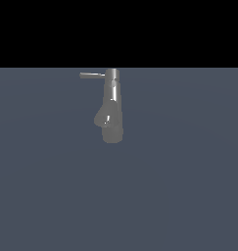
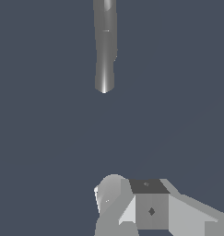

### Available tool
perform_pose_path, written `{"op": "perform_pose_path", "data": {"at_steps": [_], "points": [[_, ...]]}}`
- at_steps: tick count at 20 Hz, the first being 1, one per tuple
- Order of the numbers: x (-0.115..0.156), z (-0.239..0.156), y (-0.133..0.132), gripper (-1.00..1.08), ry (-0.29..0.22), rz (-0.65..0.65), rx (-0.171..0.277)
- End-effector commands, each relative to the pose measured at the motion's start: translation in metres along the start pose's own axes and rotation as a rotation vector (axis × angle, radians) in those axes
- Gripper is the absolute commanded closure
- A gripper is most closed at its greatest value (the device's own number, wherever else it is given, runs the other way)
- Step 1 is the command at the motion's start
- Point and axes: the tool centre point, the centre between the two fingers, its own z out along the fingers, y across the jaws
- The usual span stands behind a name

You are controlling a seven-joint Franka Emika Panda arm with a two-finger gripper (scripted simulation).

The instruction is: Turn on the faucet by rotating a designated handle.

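Observation:
The faucet (image 1: 112, 110) is a small shiny grey metal piece standing upright on the dark grey-blue floor in the middle of the exterior view. Its rounded spout bulge faces the exterior view's left. The handle (image 1: 92, 75), a thin straight rod, sticks out from the faucet's top toward the exterior view's left. The arm does not appear in the exterior view. In the wrist view, a long shiny part of the faucet (image 2: 105, 46) lies well ahead of my gripper (image 2: 132, 203). Only grey finger parts show at the picture's edge, touching nothing. Their spacing is unclear.
A flat dark grey-blue floor (image 1: 189, 186) spreads around the faucet, with a black background above it. No other objects show in either view.

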Motion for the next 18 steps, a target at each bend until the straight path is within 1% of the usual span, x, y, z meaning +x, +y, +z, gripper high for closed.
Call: {"op": "perform_pose_path", "data": {"at_steps": [1,3,8,10,14,18], "points": [[0.0,0.0,0.0,1.08,0.0,0.0,0.0],[0.0,-0.001,0.0,1.08,0.003,-0.002,0.004],[0.004,-0.008,-0.003,1.08,0.034,-0.022,0.035],[0.004,-0.01,-0.003,1.08,0.04,-0.028,0.04],[0.004,-0.01,-0.003,1.08,0.039,-0.026,0.04],[0.01,-0.011,-0.004,1.08,0.036,-0.007,0.049]]}}
